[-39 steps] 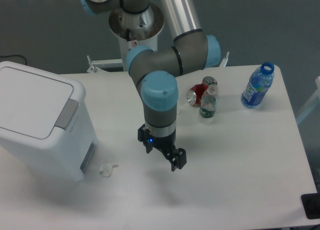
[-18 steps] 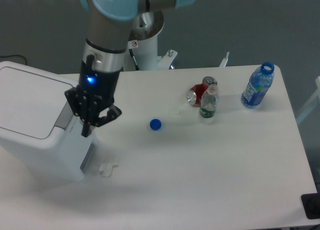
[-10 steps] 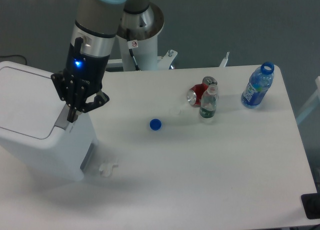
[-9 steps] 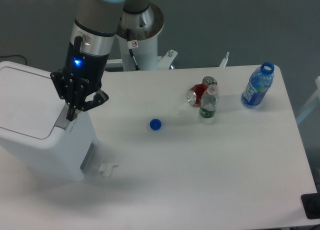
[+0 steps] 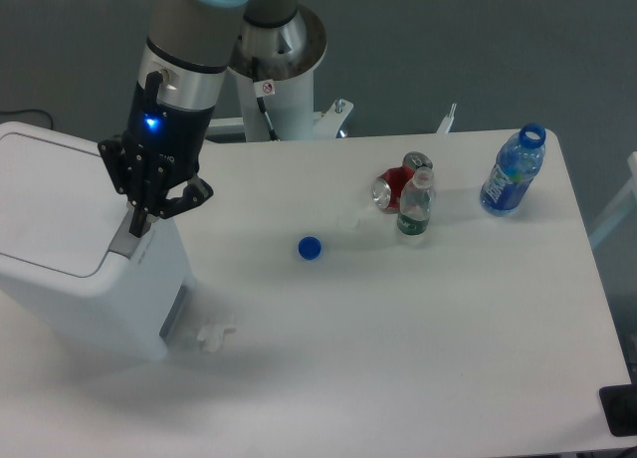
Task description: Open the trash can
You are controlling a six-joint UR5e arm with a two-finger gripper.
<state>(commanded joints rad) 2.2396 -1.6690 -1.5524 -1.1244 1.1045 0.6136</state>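
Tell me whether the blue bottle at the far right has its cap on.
Yes. The blue bottle stands with its cap on, and a loose blue cap lies apart on the table.

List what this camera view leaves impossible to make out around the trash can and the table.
- Grey push-button strip: its upper part is covered by the gripper, so contact cannot be confirmed.
- The jaws: dark, bunched together, open or shut unclear.
- Trash can: left side cut off by the frame edge.
- Clear object beside the bin: too small and pale to identify.
- Green bottle hides part of the red can.
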